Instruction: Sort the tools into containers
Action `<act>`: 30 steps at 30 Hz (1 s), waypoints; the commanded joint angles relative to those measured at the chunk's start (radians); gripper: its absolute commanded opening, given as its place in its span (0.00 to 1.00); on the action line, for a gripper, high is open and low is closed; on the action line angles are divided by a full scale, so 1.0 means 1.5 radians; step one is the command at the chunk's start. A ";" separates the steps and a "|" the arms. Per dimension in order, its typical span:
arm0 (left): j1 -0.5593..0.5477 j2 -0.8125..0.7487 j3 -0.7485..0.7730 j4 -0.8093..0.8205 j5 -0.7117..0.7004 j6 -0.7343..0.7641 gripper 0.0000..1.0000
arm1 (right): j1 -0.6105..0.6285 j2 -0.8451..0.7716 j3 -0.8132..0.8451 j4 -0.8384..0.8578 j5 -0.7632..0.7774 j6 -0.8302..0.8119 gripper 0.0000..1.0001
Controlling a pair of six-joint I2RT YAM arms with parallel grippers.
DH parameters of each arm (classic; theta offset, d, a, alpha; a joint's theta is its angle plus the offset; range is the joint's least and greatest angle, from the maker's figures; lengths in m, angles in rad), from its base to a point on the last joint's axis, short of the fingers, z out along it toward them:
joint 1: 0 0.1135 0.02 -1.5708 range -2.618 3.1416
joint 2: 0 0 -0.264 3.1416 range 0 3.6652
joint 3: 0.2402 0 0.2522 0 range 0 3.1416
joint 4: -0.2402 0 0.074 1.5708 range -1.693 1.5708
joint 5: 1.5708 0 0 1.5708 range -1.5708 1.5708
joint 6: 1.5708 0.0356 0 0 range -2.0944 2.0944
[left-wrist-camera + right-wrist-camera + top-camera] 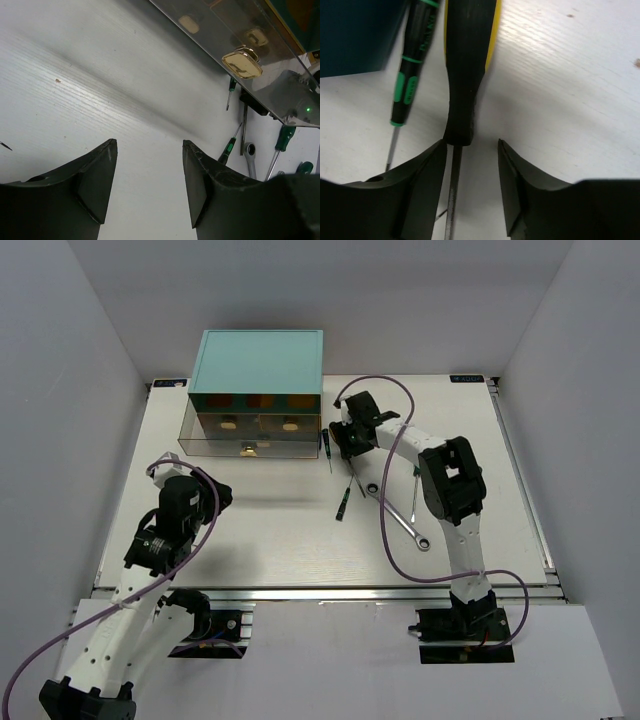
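Note:
My right gripper (470,165) is open, low over the table beside the teal cabinet (260,365). A screwdriver with a black and yellow handle (470,65) lies under it, its metal shaft (453,195) between the jaws, close to the left finger. A slim green-and-black screwdriver (412,70) lies just left of it. In the top view the right gripper (343,443) is at the cabinet's right front corner. More screwdrivers (342,502) and a silver wrench (400,520) lie in front of it. My left gripper (150,145) is open and empty over bare table, facing the drawers (242,62).
The brownish drawers with gold knobs (245,435) stick out of the cabinet's front. The table has a rail along its near edge (330,592) and white walls round the other sides. The left gripper (222,492) is left of the tools.

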 commanded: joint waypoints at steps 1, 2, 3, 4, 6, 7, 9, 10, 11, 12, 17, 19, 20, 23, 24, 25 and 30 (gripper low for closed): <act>0.000 0.002 0.004 0.000 -0.006 0.001 0.65 | 0.016 0.027 -0.009 -0.045 0.035 -0.007 0.48; -0.001 0.001 0.004 -0.001 -0.006 0.001 0.65 | 0.017 0.025 -0.013 -0.045 0.045 -0.007 0.43; -0.001 -0.001 0.003 -0.001 -0.006 0.000 0.65 | 0.016 0.025 -0.017 -0.047 0.052 -0.007 0.40; 0.000 -0.003 0.002 -0.001 -0.007 -0.001 0.65 | 0.017 0.024 -0.024 -0.047 0.056 -0.007 0.38; -0.001 -0.010 -0.004 0.000 -0.007 -0.004 0.65 | 0.016 0.022 -0.032 -0.050 0.070 -0.025 0.32; -0.001 -0.012 -0.007 0.002 -0.007 -0.005 0.65 | 0.016 0.020 -0.041 -0.051 0.076 -0.026 0.30; -0.001 -0.014 -0.011 0.002 -0.006 -0.006 0.65 | 0.016 0.017 -0.049 -0.051 0.078 -0.026 0.18; -0.001 -0.016 -0.011 0.003 -0.006 -0.007 0.65 | 0.015 0.016 -0.052 -0.050 0.078 -0.026 0.14; -0.001 -0.014 -0.010 0.002 -0.006 -0.007 0.65 | 0.015 0.016 -0.053 -0.050 0.075 -0.026 0.06; -0.001 -0.014 -0.010 0.002 -0.006 -0.006 0.65 | 0.015 0.016 -0.053 -0.051 0.075 -0.025 0.01; 0.000 -0.013 -0.007 0.000 -0.005 -0.005 0.65 | -0.009 0.008 -0.030 -0.057 -0.020 0.001 0.00; -0.001 -0.015 -0.010 0.002 -0.001 -0.006 0.65 | -0.032 -0.008 -0.012 -0.057 -0.113 0.018 0.00; 0.000 -0.015 -0.011 0.001 0.000 -0.006 0.65 | -0.040 -0.016 -0.008 -0.054 -0.137 0.024 0.00; -0.001 -0.019 -0.013 0.002 0.001 -0.009 0.65 | -0.068 -0.059 -0.001 -0.032 -0.220 0.044 0.00; 0.000 -0.019 -0.013 0.001 0.001 -0.009 0.65 | -0.080 -0.071 0.001 -0.025 -0.235 0.060 0.00; -0.001 -0.020 -0.013 0.001 0.002 -0.009 0.65 | -0.087 -0.091 0.003 -0.016 -0.248 0.069 0.00; -0.001 -0.021 -0.013 0.003 0.000 -0.011 0.65 | -0.124 -0.145 0.002 -0.002 -0.274 0.110 0.00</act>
